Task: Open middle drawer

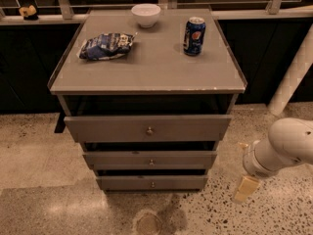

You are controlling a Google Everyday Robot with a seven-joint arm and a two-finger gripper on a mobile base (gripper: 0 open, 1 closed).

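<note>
The grey cabinet has three drawers. The middle drawer [149,159] has a flat grey front and a small round metal knob [151,162]. It sits between the tall top drawer [146,128] and the thin bottom drawer [151,182]. All three fronts stand out in steps, with dark gaps above them. My gripper [241,172] is low at the right, beside the cabinet at about the height of the middle drawer and apart from it. Its two beige fingers [246,188] are spread, with nothing between them.
On the cabinet top [156,67] lie a blue chip bag [105,45], a white bowl [145,14] and a blue soda can [194,35]. A white pole [293,72] slants at the right. A round drain [148,223] is set in the speckled floor in front.
</note>
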